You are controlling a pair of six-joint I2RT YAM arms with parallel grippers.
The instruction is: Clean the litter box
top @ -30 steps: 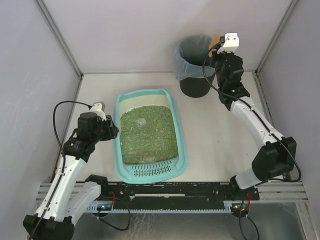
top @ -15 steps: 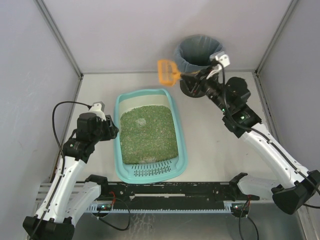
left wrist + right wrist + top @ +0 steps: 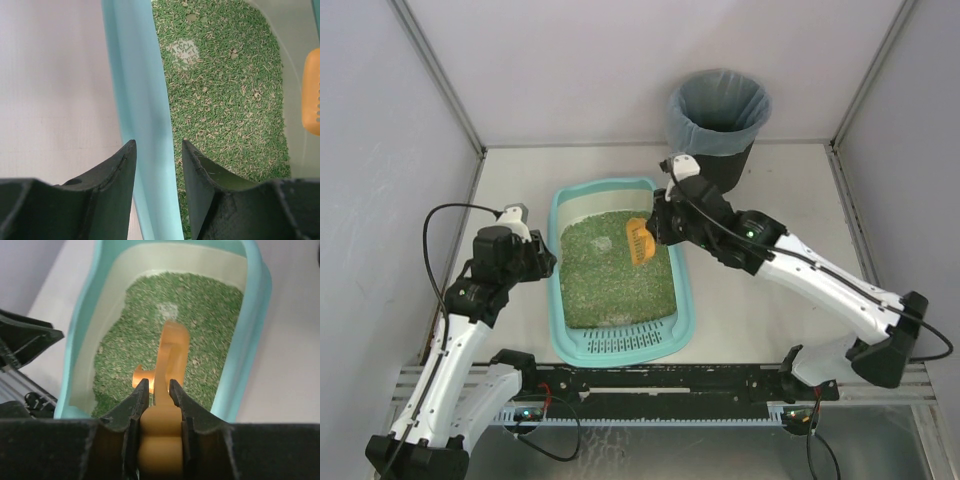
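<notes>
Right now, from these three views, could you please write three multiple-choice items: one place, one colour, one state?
1. Where is the orange scoop?
A) above the litter inside the litter box
B) outside the box, to its left
C) outside the box, at its near end

2. What colour is the litter?
A) grey
B) green
C) white

3. How is the right gripper?
A) open, empty
B) shut on nothing
C) shut on the scoop's handle

Answers:
A: top view shows it over the granules.
B: all views show green granules.
C: wrist view shows the handle clamped.
</notes>
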